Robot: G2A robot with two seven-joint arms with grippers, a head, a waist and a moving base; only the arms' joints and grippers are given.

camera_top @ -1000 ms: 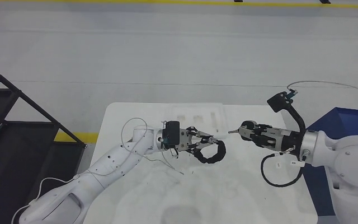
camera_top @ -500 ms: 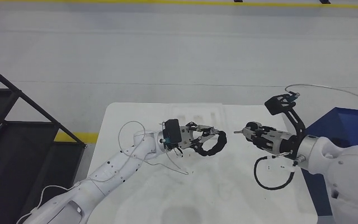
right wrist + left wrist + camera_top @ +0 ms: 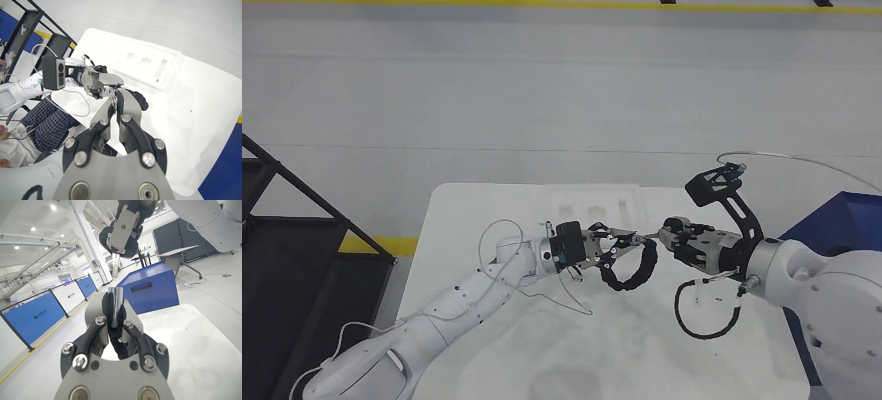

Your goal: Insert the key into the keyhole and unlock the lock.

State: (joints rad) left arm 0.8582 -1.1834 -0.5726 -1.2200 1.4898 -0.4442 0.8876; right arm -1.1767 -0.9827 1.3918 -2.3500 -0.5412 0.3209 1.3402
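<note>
My left gripper is shut on the lock, a chrome cylinder with a black cable loop hanging from it above the white table. The cylinder's keyhole end faces my right gripper. My right gripper is shut on the key, whose blade points at the cylinder's end with a small gap in the left wrist view. In the right wrist view the key tip sits right at the keyhole. Both grippers meet tip to tip over the table's back middle.
A white foam tray with several cut-out slots lies on the table behind the grippers. A blue cabinet stands off the table's right side, a dark rack to the left. A person in a checked garment sits beyond the table edge.
Both arms have closed in on each other. The left gripper with the lock moved right, the right gripper with the key moved left, and the gap between key and lock has nearly vanished.
</note>
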